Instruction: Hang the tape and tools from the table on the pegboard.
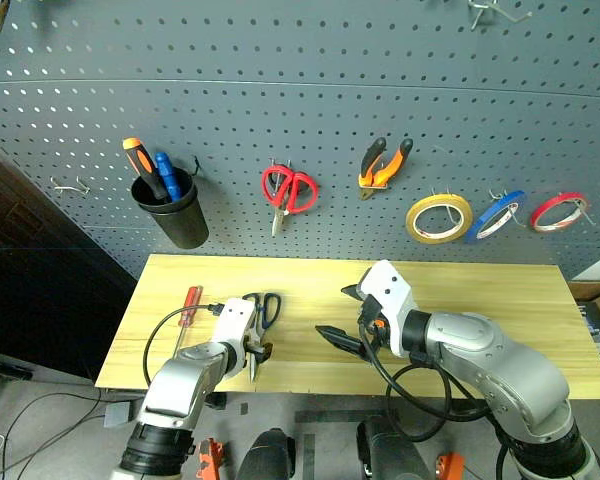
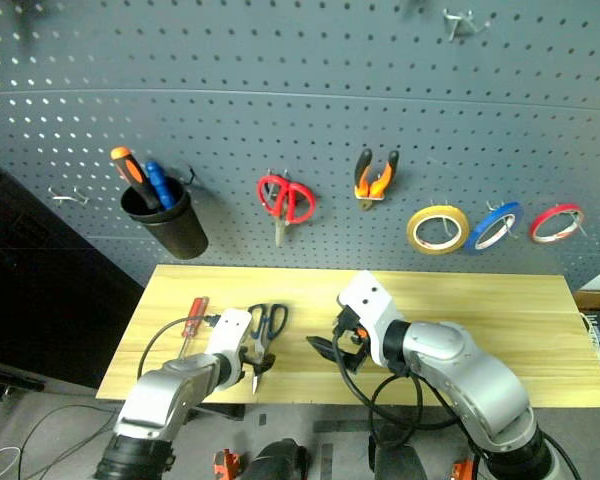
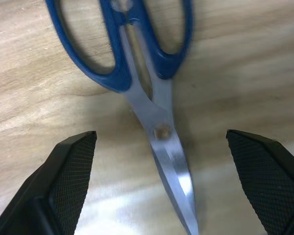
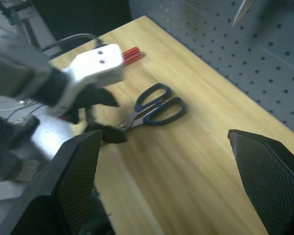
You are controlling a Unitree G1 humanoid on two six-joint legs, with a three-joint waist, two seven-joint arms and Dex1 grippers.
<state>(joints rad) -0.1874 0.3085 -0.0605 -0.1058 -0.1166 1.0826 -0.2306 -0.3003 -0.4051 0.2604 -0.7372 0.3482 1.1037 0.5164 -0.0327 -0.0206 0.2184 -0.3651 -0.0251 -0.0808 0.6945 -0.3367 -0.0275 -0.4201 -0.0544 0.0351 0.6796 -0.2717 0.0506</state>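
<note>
Dark-blue-handled scissors (image 3: 157, 112) lie on the wooden table (image 1: 480, 300), handles toward the pegboard (image 1: 380, 80). My left gripper (image 1: 255, 348) points down over the blades, open, one finger on each side of the pivot. A red-handled screwdriver (image 1: 188, 305) lies to the left of the scissors. My right gripper (image 1: 342, 313) hangs open and empty above the table's middle, facing the scissors (image 4: 154, 107). The blue tape (image 1: 495, 217) and the orange-and-black pliers (image 1: 385, 163) hang on pegboard hooks.
On the pegboard, a black cup (image 1: 172, 212) holds an orange and a blue screwdriver. Red-handled scissors (image 1: 288, 190), a yellow tape roll (image 1: 438, 218) and a thin red roll (image 1: 558, 211) hang there too. A bare hook (image 1: 72, 185) sticks out at the left.
</note>
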